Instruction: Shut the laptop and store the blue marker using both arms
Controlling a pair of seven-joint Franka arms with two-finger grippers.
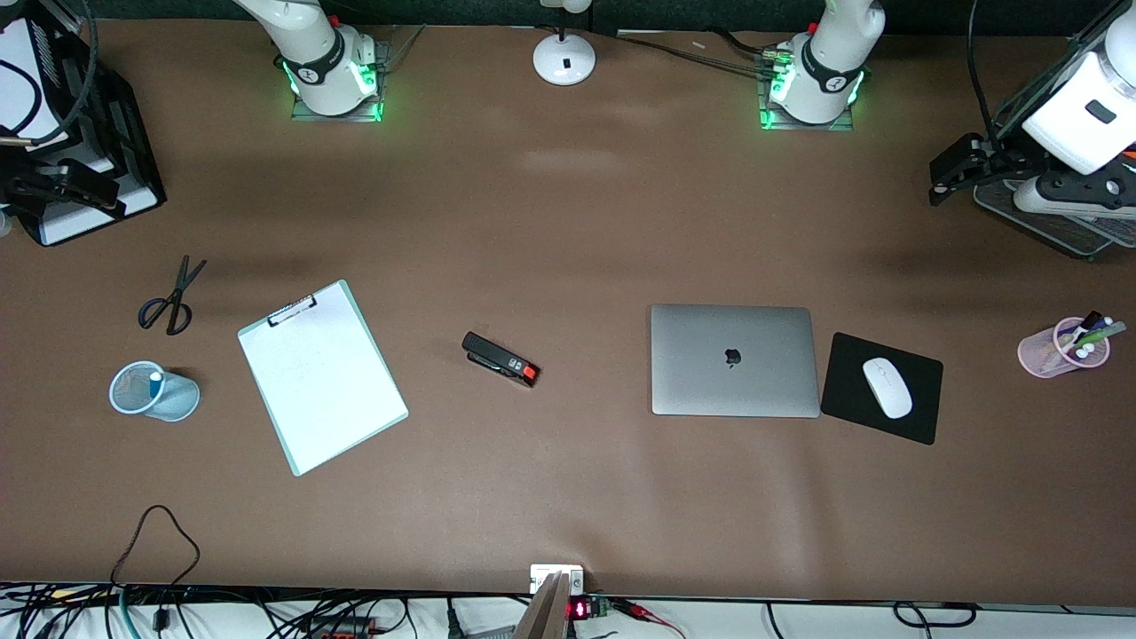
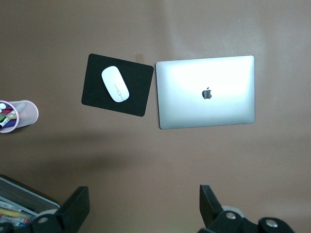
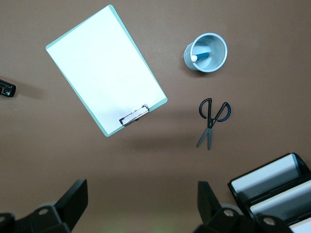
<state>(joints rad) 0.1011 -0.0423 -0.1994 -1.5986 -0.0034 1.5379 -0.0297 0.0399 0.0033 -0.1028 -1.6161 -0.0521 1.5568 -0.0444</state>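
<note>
The laptop (image 1: 733,359) lies shut (lid down, logo up) on the brown surface (image 1: 568,497), toward the left arm's end, one black mouse pad (image 1: 882,388) with one white mouse (image 1: 887,387) just beside it. The blue marker (image 1: 156,383) stands in one pale blue cup (image 1: 153,391) toward the right arm's end, near one clipboard (image 1: 321,376). One stapler (image 1: 500,359) lies between clipboard and laptop; one pair of scissors (image 1: 172,297) lies farther from the camera than the cup. One pink cup (image 1: 1063,346) holds several pens. Both arms wait raised, left gripper (image 2: 145,206) and right gripper (image 3: 142,204) with fingers wide, holding nothing.
</note>
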